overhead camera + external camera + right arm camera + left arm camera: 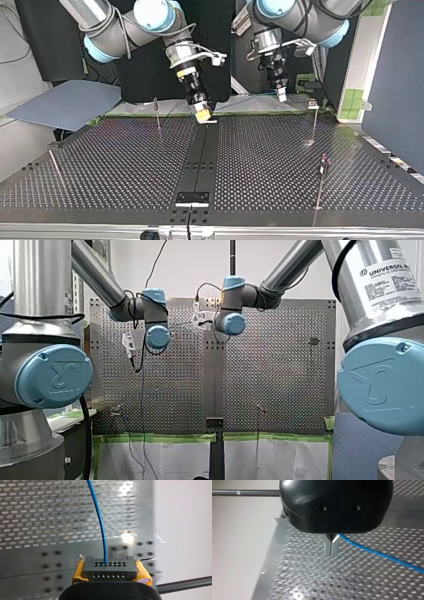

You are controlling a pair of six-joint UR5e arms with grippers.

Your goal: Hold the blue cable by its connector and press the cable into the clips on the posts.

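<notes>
In the right wrist view my right gripper (110,574) is shut on a dark grey connector (110,568), with yellow pads (143,573) on both sides. The blue cable (101,522) leaves the connector's top and runs away over the perforated table (37,517). In the top view this gripper (203,112) hangs low at the far middle edge. My left gripper (281,95) hovers to its right. Its metal fingers (328,545) are shut, and the blue cable (382,555) comes out of the fork above their tips. Thin posts with clips (312,104) (325,160) (156,102) stand on the table.
A bare thin post (56,167) leans at the top view's left. A dark strip (200,160) runs down the table's middle to a black bracket (192,198). A grey-blue sheet (65,102) lies beyond the far left edge. Green tape (160,438) lines the front view's near table edge.
</notes>
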